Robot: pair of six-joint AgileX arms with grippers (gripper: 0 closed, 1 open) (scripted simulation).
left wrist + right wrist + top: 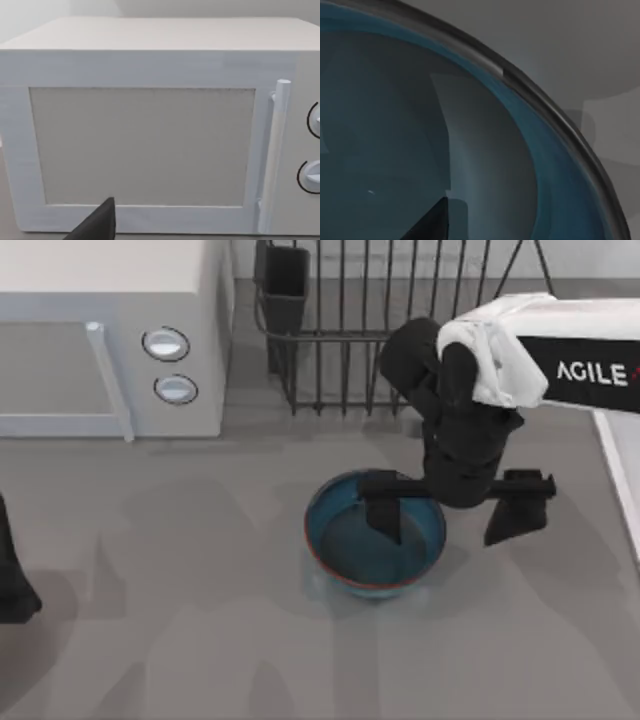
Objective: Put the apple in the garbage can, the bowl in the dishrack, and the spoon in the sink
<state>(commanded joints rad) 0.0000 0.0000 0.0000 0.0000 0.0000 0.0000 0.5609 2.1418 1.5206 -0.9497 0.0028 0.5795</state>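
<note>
- Straddling the right side of the bowl's rim, the right gripper [450, 508] stands with its fingers spread wide: one finger [385, 508] reaches down inside the bowl, the other hangs outside it, over the table.
- The teal-blue bowl [345, 550] with its reddish-brown rim sits on the grey table [180, 620], near the middle and in front of the dishrack; the right wrist view looks closely into its dark inside [420, 130].
- Farther back, the dark wire dishrack [400, 330] stands with its black cutlery cup [285, 280] at the left corner.
- A white microwave [110, 340] with two round knobs sits back left; the left wrist view faces its door [145, 145].
- The left arm [12, 580] is parked at the table's left edge; I cannot tell its gripper's state.
</note>
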